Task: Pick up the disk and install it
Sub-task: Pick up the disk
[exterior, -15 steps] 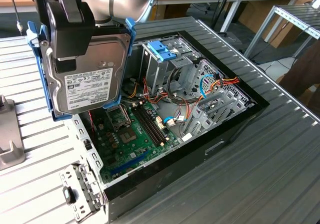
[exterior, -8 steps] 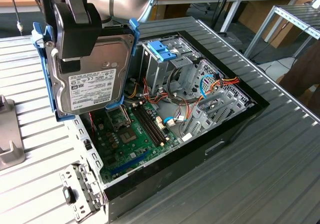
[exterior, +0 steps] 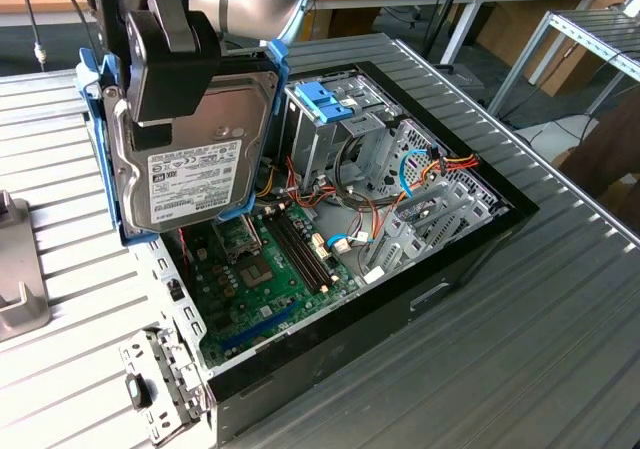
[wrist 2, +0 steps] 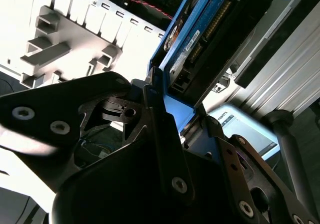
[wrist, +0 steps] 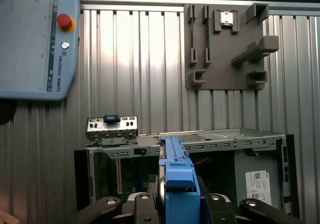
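Observation:
The disk (exterior: 195, 154) is a grey metal drive with a white label in a light-blue plastic carrier. It hangs upright above the open computer case (exterior: 450, 259), over the end at the exterior view's left. My black gripper (exterior: 150, 84) is shut on its upper part, one finger lying across the labelled face. In the second wrist view the disk (wrist 2: 200, 39) is seen edge-on, running away from the gripper (wrist 2: 172, 119). In the first wrist view the blue carrier edge (wrist: 177, 181) rises between the fingers (wrist: 142, 209), over the case opening.
Inside the case stand a metal drive cage topped by a blue-handled carrier (exterior: 325, 104), a motherboard (exterior: 260, 279) and loose cables (exterior: 420, 169). A grey fixture plate (wrist: 225, 44) and a teach pendant (wrist: 35, 39) lie on the ribbed metal table (exterior: 520, 369).

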### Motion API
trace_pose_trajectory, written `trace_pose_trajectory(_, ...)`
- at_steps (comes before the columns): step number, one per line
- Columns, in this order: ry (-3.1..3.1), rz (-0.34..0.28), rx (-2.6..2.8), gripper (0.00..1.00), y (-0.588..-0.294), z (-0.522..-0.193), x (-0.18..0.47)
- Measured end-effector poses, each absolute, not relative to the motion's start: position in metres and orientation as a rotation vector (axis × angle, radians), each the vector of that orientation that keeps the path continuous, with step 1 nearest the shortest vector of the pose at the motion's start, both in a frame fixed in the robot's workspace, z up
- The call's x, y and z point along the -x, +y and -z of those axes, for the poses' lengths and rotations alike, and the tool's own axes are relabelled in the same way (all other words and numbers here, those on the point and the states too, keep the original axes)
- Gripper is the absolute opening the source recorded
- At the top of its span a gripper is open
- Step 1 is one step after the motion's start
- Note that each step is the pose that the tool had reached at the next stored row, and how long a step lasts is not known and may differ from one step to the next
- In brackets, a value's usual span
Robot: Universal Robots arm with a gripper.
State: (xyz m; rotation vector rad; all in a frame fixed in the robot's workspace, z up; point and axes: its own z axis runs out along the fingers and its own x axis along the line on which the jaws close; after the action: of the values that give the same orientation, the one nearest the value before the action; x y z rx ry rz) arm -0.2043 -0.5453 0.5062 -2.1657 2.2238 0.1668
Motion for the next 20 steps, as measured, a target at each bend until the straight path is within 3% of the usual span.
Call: trace_pose_trajectory(20, 2.224, -0.167, 2.166, 0.37, -0.5528, -0.5061, 0.1983)
